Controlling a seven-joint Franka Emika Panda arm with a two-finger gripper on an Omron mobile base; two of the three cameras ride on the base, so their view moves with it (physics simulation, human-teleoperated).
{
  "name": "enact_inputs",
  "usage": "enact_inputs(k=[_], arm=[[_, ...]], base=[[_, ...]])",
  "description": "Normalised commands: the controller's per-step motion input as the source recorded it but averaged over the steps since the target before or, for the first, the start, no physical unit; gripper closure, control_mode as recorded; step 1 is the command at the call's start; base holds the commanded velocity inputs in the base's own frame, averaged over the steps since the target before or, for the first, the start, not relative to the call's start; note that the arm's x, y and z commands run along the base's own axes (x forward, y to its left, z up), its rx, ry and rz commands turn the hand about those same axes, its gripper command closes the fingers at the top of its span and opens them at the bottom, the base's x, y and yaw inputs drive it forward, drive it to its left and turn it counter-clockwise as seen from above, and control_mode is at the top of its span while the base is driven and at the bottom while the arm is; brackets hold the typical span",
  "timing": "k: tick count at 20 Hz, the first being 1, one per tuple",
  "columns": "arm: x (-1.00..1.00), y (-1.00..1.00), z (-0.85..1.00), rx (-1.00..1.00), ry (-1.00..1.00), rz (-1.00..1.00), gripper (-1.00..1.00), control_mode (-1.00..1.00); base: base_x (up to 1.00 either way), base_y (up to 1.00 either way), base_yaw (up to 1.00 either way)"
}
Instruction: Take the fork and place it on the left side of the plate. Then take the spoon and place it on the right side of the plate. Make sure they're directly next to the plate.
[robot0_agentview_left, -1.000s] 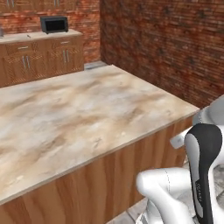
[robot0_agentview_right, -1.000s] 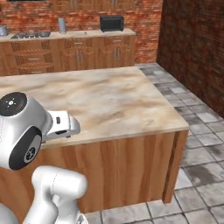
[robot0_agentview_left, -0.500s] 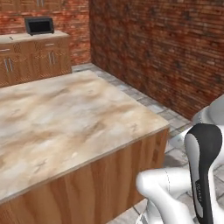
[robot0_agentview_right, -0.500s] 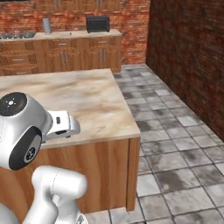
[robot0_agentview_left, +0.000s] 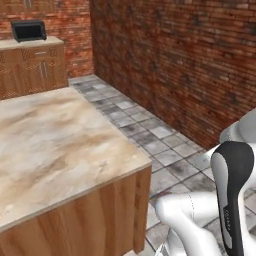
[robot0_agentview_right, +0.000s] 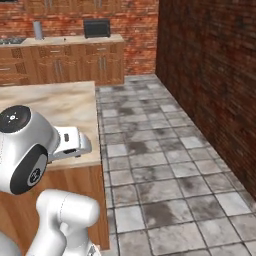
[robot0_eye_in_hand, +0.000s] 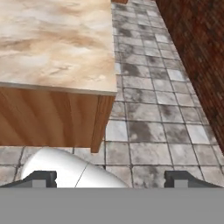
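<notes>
Showing no readable writing | gripper (robot0_eye_in_hand: 109, 179) jaws wide | island counter (robot0_eye_in_hand: 57, 43) marbled

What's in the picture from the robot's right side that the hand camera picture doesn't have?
The right base view has the far wooden cabinets, with a black microwave and a grey roll on top. The hand view has the gripper, its two dark tips standing wide apart, open. Both have the marble-topped island counter, the grey tiled floor and the red brick wall.
</notes>
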Motion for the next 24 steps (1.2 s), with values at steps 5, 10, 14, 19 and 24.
enact_inputs(k=[5, 10, 14, 19, 24], arm=[[0.0, 0.0, 0.0, 0.0, 0.0, 0.0, -1.0, 1.0], [0.0, 0.0, 0.0, 0.0, 0.0, 0.0, -1.0, 1.0], [0.0, 0.0, 0.0, 0.0, 0.0, 0.0, -1.0, 1.0], [0.0, 0.0, 0.0, 0.0, 0.0, 0.0, -1.0, 1.0], [0.0, 0.0, 0.0, 0.0, 0.0, 0.0, -1.0, 1.0]], base=[[0.74, -1.0, 0.09], [0.93, -0.96, 0.13], [1.0, -0.69, 0.19], [1.0, -0.37, 0.28], [1.0, -0.26, 0.29]])
